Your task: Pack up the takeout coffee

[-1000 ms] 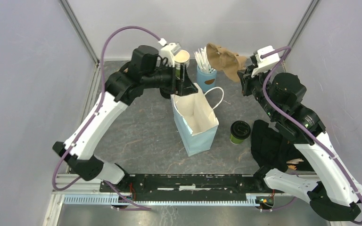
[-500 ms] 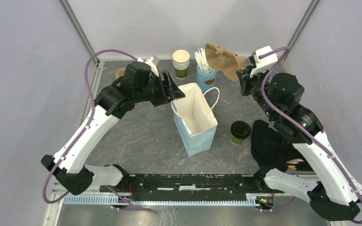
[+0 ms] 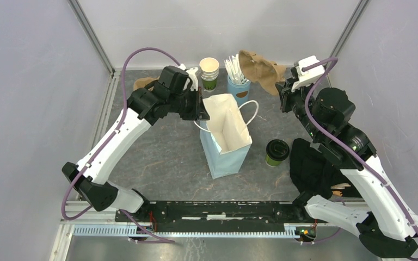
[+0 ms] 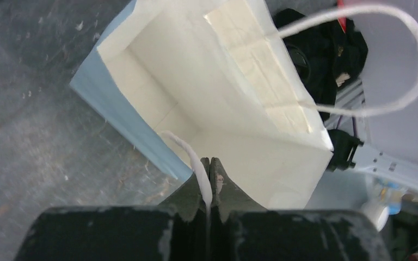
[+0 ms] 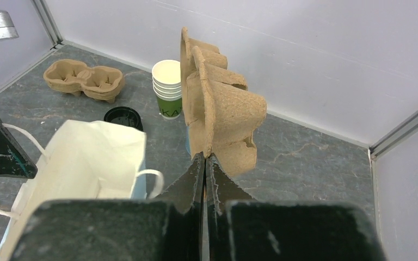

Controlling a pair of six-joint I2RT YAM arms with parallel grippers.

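The takeout coffee (image 3: 277,151), a green cup with a black lid, stands on the table right of the bag. The light blue paper bag (image 3: 226,136) stands open in the middle, white inside (image 4: 217,81). My left gripper (image 3: 202,106) is at the bag's far left rim, shut on its white cord handle (image 4: 188,152). My right gripper (image 3: 283,87) hovers at the back right, shut on the edge of a brown pulp cup carrier (image 5: 217,114), which hangs upright in the air. The coffee does not show in the right wrist view.
A stack of lidless cups (image 3: 209,73) and a blue holder of white sticks (image 3: 237,81) stand at the back. A second pulp carrier (image 3: 141,84) lies back left, with black lids (image 5: 122,117) near it. Dark fabric (image 3: 313,166) lies right of the coffee.
My left gripper has moved down at the bag's rim and shut on the cord handle. The bag's mouth has shifted slightly. The right arm has hardly moved.
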